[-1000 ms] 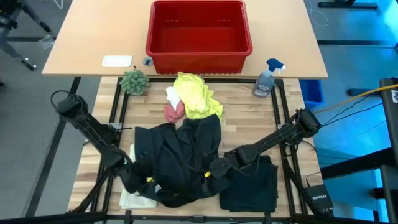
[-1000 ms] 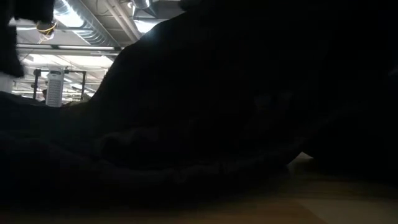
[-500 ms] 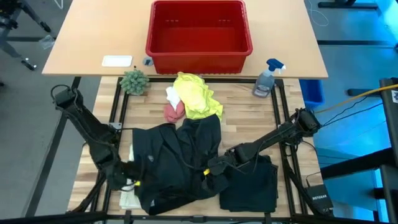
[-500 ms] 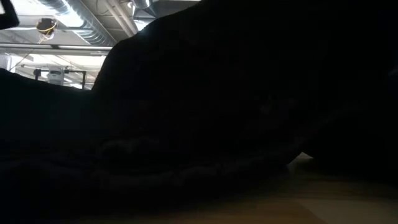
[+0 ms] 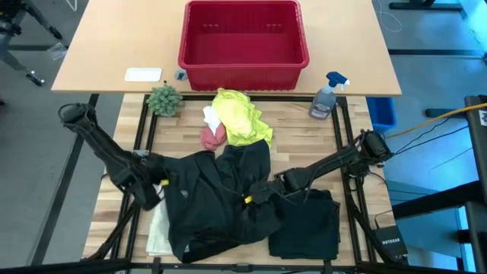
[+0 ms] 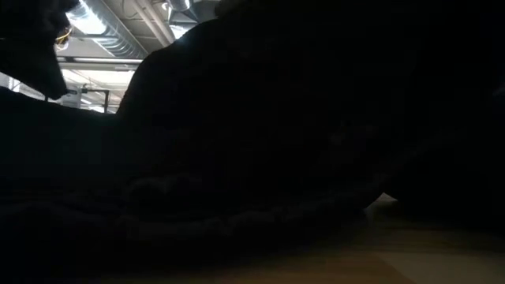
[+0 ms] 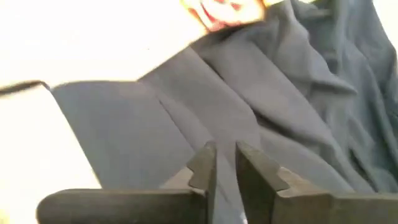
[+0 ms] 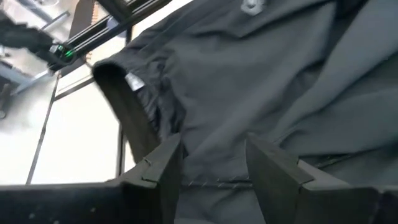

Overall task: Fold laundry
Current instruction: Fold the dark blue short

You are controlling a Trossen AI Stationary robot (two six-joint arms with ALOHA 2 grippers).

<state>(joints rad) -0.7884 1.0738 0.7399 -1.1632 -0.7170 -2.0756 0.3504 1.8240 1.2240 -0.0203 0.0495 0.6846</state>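
Note:
The black trousers [image 5: 217, 199] lie crumpled across the table's near middle and fill the low view [image 6: 300, 142] with darkness. My left gripper [image 5: 152, 186] is at their left edge, slightly open and empty. My right gripper [image 5: 255, 200] is over their right near part, with nothing between its fingers [image 8: 211, 168]. The yellow T-shirt [image 5: 242, 116], the pink cloth [image 5: 211, 138] and the white cloth [image 5: 211, 118] lie bunched together beyond the trousers, and the trousers' far end touches the T-shirt. My left gripper is above the trousers' left edge [image 7: 221, 134] with its two nearly closed fingers [image 7: 205, 165] empty, slanting down from the table's left. The cloth runs beneath the fingers in slack folds and lies on the table. My right gripper is part open over the trousers' right near part, with a stitched hem [image 8: 211, 183] beyond its fingers [image 8: 165, 165], coming from the right. The cloth around it is slack and rumpled.
A second dark folded garment [image 5: 306, 227] lies at the near right. A flat white item [image 5: 158, 228] shows under the trousers' left near side. Farther off stand a red basket [image 5: 243, 34], a small green plant [image 5: 164, 99] and a spray bottle [image 5: 326, 95].
My left gripper has moved toward the far edge, leaving the trousers' left near part behind. My right gripper has shifted slightly toward the far edge and left.

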